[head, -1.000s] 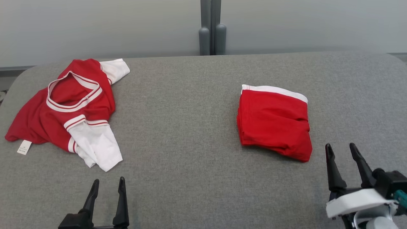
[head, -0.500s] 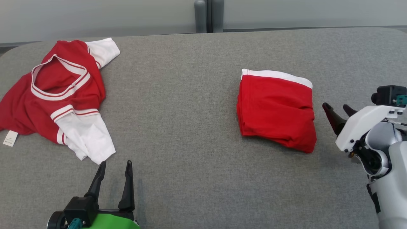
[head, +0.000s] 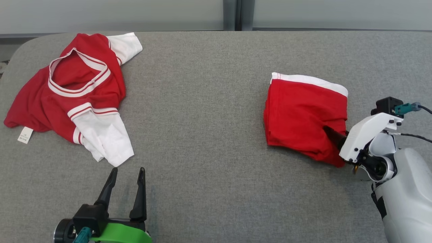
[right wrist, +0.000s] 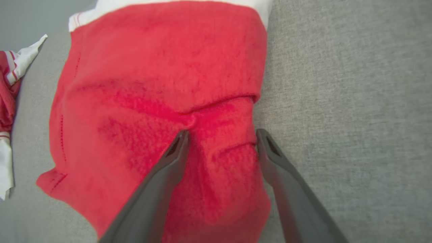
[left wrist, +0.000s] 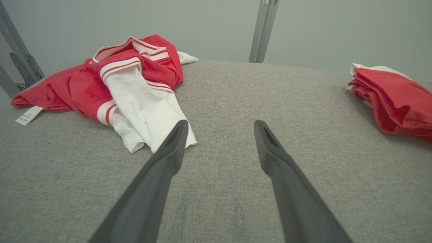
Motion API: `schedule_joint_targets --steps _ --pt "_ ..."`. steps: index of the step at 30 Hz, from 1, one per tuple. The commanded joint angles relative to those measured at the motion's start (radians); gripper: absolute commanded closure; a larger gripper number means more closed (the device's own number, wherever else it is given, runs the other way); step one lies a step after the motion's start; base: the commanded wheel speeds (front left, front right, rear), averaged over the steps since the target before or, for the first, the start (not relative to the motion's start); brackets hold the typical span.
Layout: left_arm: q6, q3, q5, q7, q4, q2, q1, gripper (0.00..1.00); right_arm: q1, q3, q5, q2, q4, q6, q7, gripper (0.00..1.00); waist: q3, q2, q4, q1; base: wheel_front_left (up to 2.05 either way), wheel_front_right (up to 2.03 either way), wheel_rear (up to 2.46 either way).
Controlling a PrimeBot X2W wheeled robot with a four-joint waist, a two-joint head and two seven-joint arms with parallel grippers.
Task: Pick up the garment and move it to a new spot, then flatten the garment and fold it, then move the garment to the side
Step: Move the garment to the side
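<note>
Red cloth, folded into a block with a white band along its far edge: the folded garment (head: pixel 303 111) lies on the right half of the grey table (head: pixel 209 101). The right pincer (right wrist: pixel 222 133) is down at its near right corner, 2 fingers spread, 1 tip on the red cloth, the other at the garment's edge beside the table. The left pincer (head: pixel 128 170) is spread too, gripping nothing, just short of the white sleeve (head: pixel 104 141) of a crumpled red-and-white shirt (head: pixel 74 98) on the table's left.
</note>
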Motion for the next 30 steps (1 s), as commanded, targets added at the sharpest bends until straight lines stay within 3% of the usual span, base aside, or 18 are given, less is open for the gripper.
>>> schedule_joint_targets --steps 1,2,3,4,5,19,30 --pt "-0.004 0.001 0.01 -0.002 0.001 0.0 -0.005 0.0 -0.008 0.002 0.014 -0.002 0.01 0.0 0.004 0.0 -0.005 0.0 0.001 0.0 0.0 0.0 0.0" --pt "-0.003 0.0 0.01 -0.002 0.002 0.0 -0.002 0.0 -0.01 0.004 0.02 -0.003 0.015 0.0 0.005 0.0 -0.006 0.0 0.001 0.0 0.0 0.0 0.0" --pt "-0.003 -0.002 0.009 -0.002 0.002 0.0 0.0 0.0 -0.011 0.003 0.025 -0.005 0.02 0.0 0.001 0.33 -0.007 0.0 0.001 0.0 0.0 0.0 0.0" --pt "-0.004 -0.005 0.008 -0.002 0.002 0.0 -0.001 0.0 -0.013 0.001 0.028 -0.01 0.025 0.0 -0.007 0.73 -0.007 0.0 0.0 0.0 0.0 0.0 0.0" --pt "-0.004 -0.006 0.007 -0.002 0.002 0.0 -0.003 0.0 -0.014 0.003 0.032 -0.014 0.03 0.0 -0.01 1.0 -0.007 0.0 0.0 0.0 0.0 0.0 0.0" --pt "0.003 -0.003 -0.001 -0.002 -0.022 0.0 -0.008 0.0 -0.063 0.048 0.033 -0.098 0.041 0.0 0.014 1.0 0.021 0.0 -0.074 0.0 0.0 0.0 0.0" --pt "-0.009 -0.019 0.017 -0.001 -0.072 0.021 -0.088 0.0 -0.188 0.094 -0.154 -0.228 0.019 0.0 -0.002 1.0 0.139 0.0 -0.202 0.0 0.0 0.0 0.0"
